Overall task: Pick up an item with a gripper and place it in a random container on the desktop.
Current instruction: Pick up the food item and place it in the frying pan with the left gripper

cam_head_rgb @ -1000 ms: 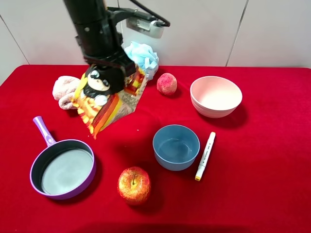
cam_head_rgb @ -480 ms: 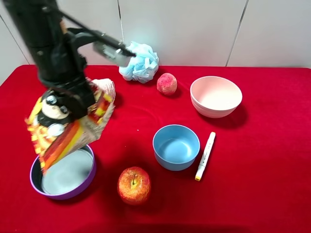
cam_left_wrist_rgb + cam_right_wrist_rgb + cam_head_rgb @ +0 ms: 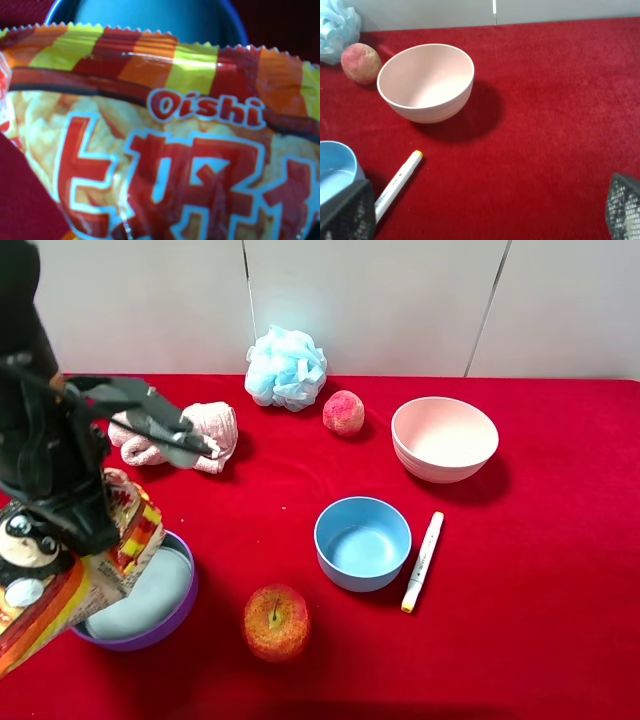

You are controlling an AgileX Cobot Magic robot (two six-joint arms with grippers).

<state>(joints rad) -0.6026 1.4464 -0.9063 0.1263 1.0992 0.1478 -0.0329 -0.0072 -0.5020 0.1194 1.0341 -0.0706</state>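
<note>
The snack bag (image 3: 55, 585), orange, yellow and red with a cartoon face, hangs from my left gripper (image 3: 72, 528), which is shut on its top. The bag is at the left edge of the red desktop (image 3: 530, 620), over the left part of the purple frying pan (image 3: 172, 622); its handle is hidden. In the left wrist view the bag (image 3: 160, 150) fills the picture, with the pan's grey inside (image 3: 150, 17) behind it. My right gripper (image 3: 485, 212) is open and empty above the cloth; it does not show in the exterior view.
A blue bowl (image 3: 362, 542) stands mid-table with a white marker (image 3: 422, 560) to its right and a red-yellow apple (image 3: 276, 622) in front. A pink bowl (image 3: 445, 438), a peach (image 3: 343, 412), a blue mesh sponge (image 3: 286, 367) and a pink towel (image 3: 205, 425) lie at the back.
My left arm has carried the snack bag from the back of the table to the front left, down over the purple pan. The towel is uncovered. The other things stayed put.
</note>
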